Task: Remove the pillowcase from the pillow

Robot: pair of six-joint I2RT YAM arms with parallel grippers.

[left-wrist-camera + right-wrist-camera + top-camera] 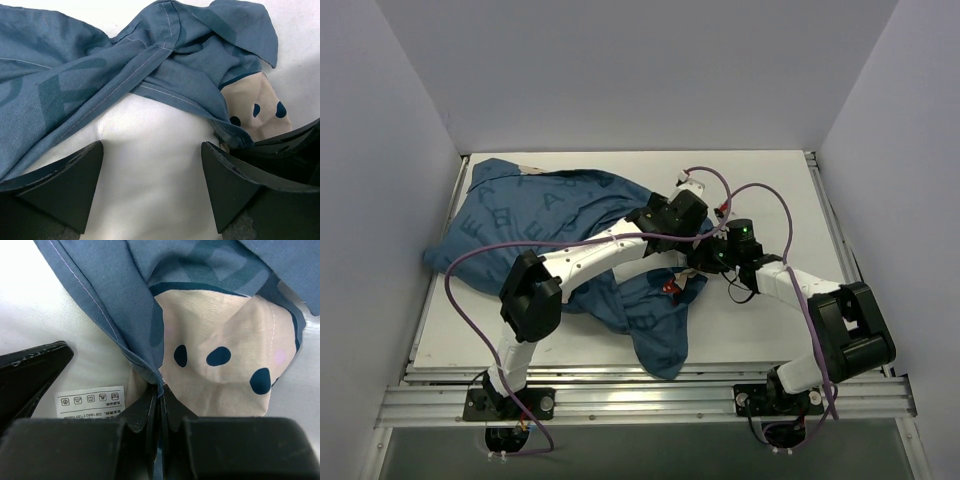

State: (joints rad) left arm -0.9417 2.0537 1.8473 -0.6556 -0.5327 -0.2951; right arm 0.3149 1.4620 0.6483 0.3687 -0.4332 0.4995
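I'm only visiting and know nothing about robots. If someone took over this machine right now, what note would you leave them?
Hands: the left hand is open and holds nothing, poised over the bare white pillow. The right hand is shut on the hem of the pillowcase.
Where: both hands meet at the cover's open end, mid-table.
Done: the opening is peeled back, so a patch of pillow shows.
Left: most of the pillow is inside. Pin it and pull the cover off.
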